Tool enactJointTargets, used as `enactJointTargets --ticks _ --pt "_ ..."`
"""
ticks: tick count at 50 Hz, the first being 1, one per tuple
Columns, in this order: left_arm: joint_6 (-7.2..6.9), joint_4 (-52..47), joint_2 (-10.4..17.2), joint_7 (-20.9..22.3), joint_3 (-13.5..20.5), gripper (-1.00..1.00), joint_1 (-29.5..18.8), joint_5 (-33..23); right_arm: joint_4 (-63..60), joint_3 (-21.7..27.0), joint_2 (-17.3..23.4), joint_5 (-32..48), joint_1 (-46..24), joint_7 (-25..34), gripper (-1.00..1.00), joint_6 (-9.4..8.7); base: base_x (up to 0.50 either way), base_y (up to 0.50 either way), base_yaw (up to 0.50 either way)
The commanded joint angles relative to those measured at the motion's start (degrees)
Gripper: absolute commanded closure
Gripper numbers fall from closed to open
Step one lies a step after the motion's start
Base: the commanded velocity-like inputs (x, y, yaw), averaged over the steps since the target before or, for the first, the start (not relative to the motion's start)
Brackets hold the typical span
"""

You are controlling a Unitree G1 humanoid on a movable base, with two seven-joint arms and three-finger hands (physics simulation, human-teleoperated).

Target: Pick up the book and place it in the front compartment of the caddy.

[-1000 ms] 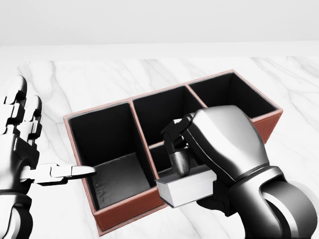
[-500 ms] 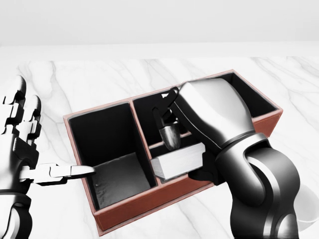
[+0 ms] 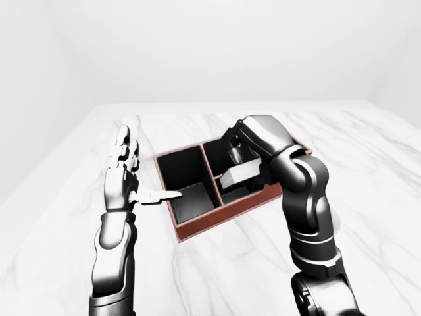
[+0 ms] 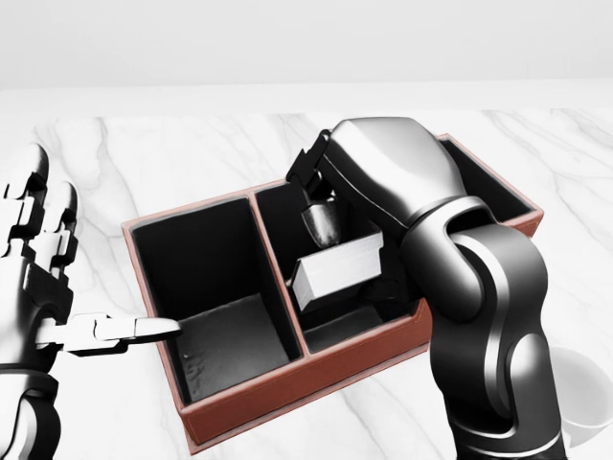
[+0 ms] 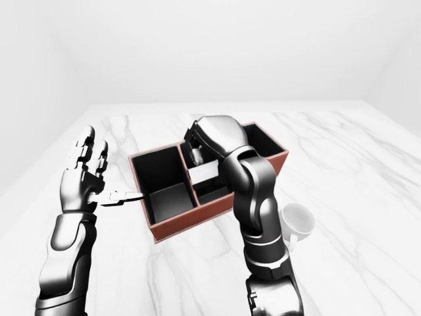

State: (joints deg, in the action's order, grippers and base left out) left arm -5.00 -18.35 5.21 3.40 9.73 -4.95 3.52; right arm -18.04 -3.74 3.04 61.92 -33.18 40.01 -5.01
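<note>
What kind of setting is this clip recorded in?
Most likely a bare simulated tabletop scene, not a real room: a white marble-patterned counter under blank pale walls, holding only a red-brown caddy and a white mug. The right hand holds a book over the caddy.

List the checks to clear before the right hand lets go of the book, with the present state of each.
1. Grip: right hand is closed on the book - ok.
2. Position: book sits over the small low compartment in the middle of the caddy, nearest the view's bottom - ok.
3. Seating: book is tilted, and whether it touches the compartment floor is hidden - cannot tell.
4. Left hand: open, one finger reaching over the caddy's left wall, away from the book - ok.
5. Mug: stands on the table beside the right arm, apart from the caddy - ok.
6. Walls: whether the book clears the dividers is masked by the arm - cannot tell.
</note>
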Motion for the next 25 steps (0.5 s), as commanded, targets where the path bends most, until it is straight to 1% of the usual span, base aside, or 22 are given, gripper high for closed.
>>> enactJointTargets --ticks 1,10,25 --pt "0.0 -0.16 0.09 0.02 0.17 -0.95 -0.13 -0.05 5.03 0.72 0.57 0.19 -4.04 -0.01 1.0 0.01 0.0 0.0 0.0" --pt "0.0 -0.28 0.14 0.03 0.3 -0.95 -0.19 0.02 8.31 0.62 0.63 0.11 -6.12 -0.11 1.0 0.01 0.0 0.0 0.0" --pt "0.0 -0.11 0.17 -0.02 0.25 -0.95 -0.31 0.01 14.07 1.03 1.32 -0.37 -9.56 -2.56 1.0 0.01 0.0 0.0 0.0"
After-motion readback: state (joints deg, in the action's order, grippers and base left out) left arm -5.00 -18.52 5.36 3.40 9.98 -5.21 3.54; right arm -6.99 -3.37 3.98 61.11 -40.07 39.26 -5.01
